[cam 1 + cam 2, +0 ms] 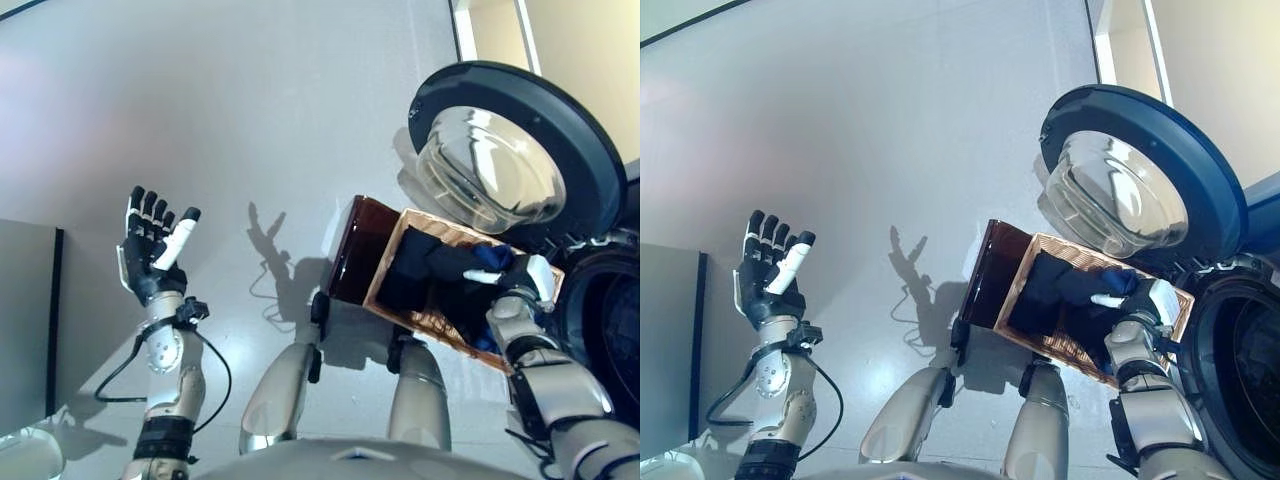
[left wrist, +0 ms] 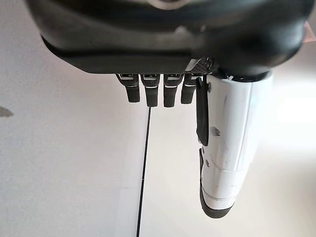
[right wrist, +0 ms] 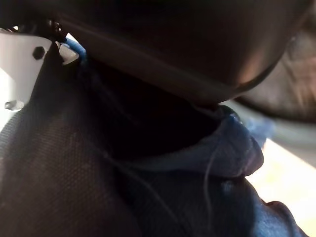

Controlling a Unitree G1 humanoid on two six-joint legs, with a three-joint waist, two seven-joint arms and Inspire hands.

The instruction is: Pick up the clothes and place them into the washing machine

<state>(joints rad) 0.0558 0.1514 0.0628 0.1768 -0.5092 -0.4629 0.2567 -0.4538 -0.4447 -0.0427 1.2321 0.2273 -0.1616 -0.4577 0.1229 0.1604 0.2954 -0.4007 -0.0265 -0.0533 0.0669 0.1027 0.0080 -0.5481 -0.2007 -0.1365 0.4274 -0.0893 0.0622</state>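
Observation:
Dark and blue clothes (image 1: 425, 265) lie heaped in the shallow wicker basket (image 1: 383, 272), which rests on the dark brown box (image 1: 350, 250) beside the washing machine. My right hand (image 1: 525, 283) is down in the basket on the clothes, its white thumb stretched over a blue garment (image 1: 493, 257). In the right wrist view dark and blue cloth (image 3: 148, 197) presses close against the hand and hides its fingers. My left hand (image 1: 150, 255) is raised far to the left, open and empty, fingers straight; it also shows in the left wrist view (image 2: 229, 143).
The washing machine's round door (image 1: 510, 150) stands open above the basket, and the dark drum opening (image 1: 1240, 360) is at the right edge. A grey cabinet (image 1: 25, 320) stands at the far left. Pale floor (image 1: 250, 120) lies between.

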